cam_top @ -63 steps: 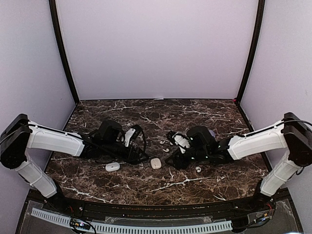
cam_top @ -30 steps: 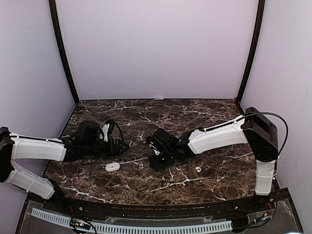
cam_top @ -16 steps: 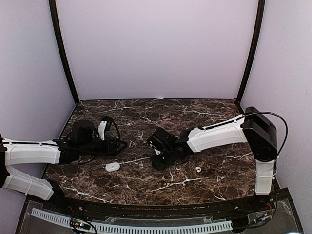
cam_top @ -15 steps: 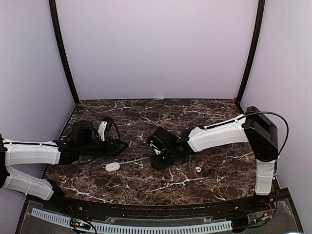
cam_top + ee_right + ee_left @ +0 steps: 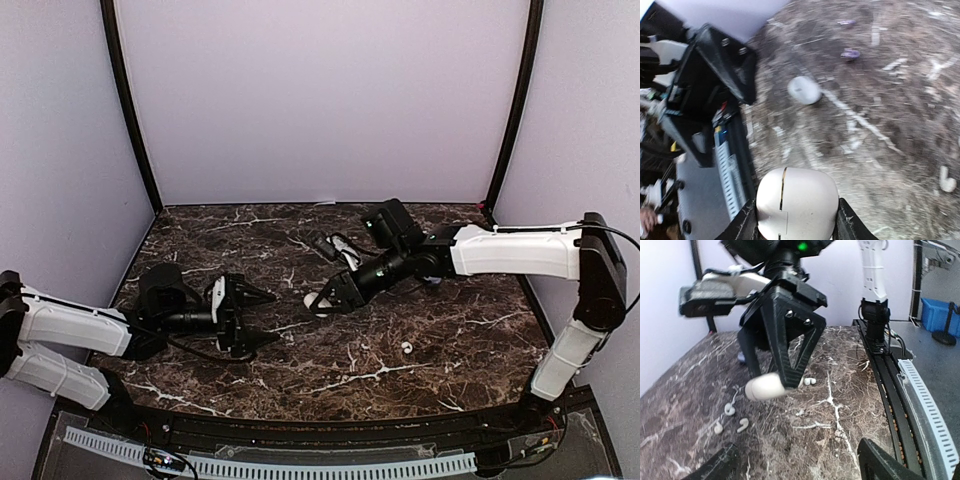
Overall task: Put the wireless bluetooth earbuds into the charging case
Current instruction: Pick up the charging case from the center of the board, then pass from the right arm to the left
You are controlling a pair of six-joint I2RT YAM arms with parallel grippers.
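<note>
White shells between black joints on left arm (image 5: 75, 322) and right arm (image 5: 515, 250) — thin black cables alongside; black triangular right tool (image 5: 771, 380), silver screws.

The dark brown marble-patterned tabletop (image 5: 400, 375) is streaked with white veins. The glossy white pebble-shaped plastic case (image 5: 797, 202) shows a thin dark seam line; the second small oval case (image 5: 804, 90) looks pale grey-white. The tiny plastic earbuds (image 5: 743, 426) are white. The left arm (image 5: 75, 325) and the right arm (image 5: 510, 250) have white shells and black joints. The plain walls (image 5: 320, 100) are pale lilac.

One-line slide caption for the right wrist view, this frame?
Right gripper clamps a white charging case above the marble table; a second case lies beyond.
</note>
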